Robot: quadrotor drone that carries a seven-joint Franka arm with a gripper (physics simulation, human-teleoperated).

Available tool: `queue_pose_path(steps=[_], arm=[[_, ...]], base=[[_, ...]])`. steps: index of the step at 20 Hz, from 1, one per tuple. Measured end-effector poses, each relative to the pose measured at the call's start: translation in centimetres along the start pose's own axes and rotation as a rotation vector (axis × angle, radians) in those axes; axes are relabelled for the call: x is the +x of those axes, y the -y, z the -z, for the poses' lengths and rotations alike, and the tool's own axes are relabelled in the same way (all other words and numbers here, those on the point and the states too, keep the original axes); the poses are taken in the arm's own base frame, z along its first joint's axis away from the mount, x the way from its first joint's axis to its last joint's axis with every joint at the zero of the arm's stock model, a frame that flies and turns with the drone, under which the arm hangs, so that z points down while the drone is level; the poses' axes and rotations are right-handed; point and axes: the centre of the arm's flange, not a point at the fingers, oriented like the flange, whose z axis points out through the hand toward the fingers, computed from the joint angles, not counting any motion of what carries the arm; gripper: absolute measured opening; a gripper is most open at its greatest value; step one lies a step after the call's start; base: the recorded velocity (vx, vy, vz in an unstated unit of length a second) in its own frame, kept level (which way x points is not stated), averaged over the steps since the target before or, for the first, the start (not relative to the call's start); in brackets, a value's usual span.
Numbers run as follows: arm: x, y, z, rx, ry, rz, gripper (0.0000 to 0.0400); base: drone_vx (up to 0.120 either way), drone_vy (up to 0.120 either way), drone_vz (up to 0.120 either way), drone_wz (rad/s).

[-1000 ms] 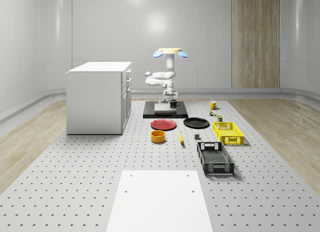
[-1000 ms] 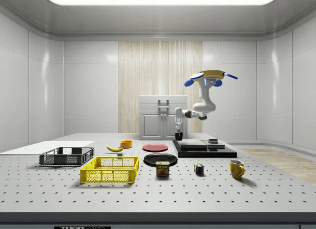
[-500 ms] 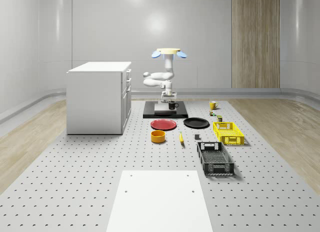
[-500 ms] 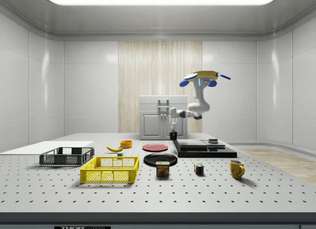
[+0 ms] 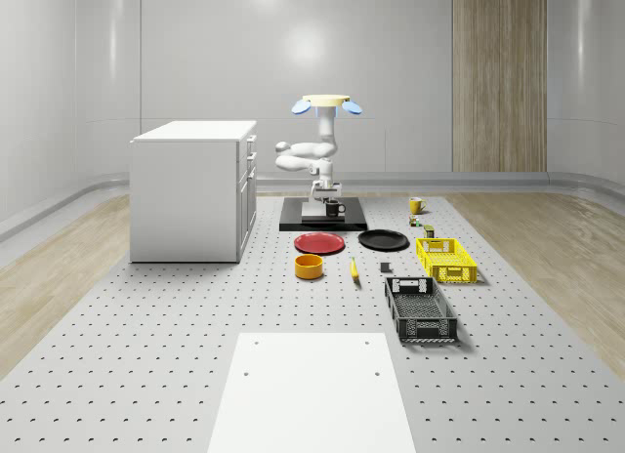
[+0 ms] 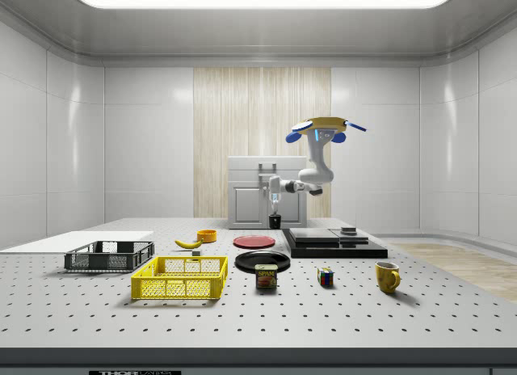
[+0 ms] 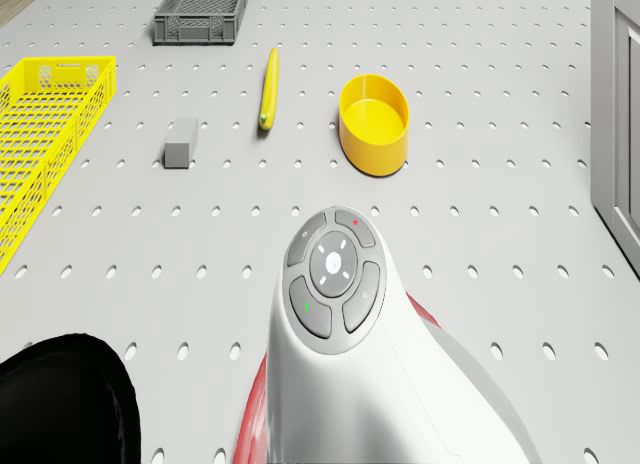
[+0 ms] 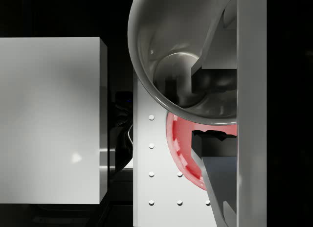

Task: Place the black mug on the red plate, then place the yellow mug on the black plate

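While the drone (image 6: 325, 129) hovers above the black platform (image 5: 323, 220), we have the gripper (image 6: 275, 212) clamped on the black mug (image 6: 275, 221), carrying it clear of the floor. That is step one, midway. In the wrist view, the mug's rim (image 8: 161, 90) sits between the fingers (image 8: 215, 153), and the red plate (image 8: 178, 148) peeks out just beyond it. Centre frame in the whole-scene view, that plate (image 5: 319, 243) lies just below the mug. Next, we judge, comes a short carry until the mug hangs over the plate's middle, then a level descent and release. Our yellow mug (image 5: 416, 206) waits right of centre; the black plate (image 5: 383, 240) sits beside the red.
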Motion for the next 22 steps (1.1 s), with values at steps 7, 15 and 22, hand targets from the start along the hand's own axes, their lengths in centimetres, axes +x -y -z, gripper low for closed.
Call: queue_pose_path(steps=[7,15,22], arm=[[0.0,0.0,0.0,0.0,0.0,0.0,0.011],[0.0,0.0,0.0,0.0,0.0,0.0,0.011],[0.97,-0.97,-0.01,0.0,0.0,0.0,0.011]], base=[[0.12,0.0,0.0,0.0],[0.12,0.0,0.0,0.0],[0.023,0.0,0.0,0.0]])
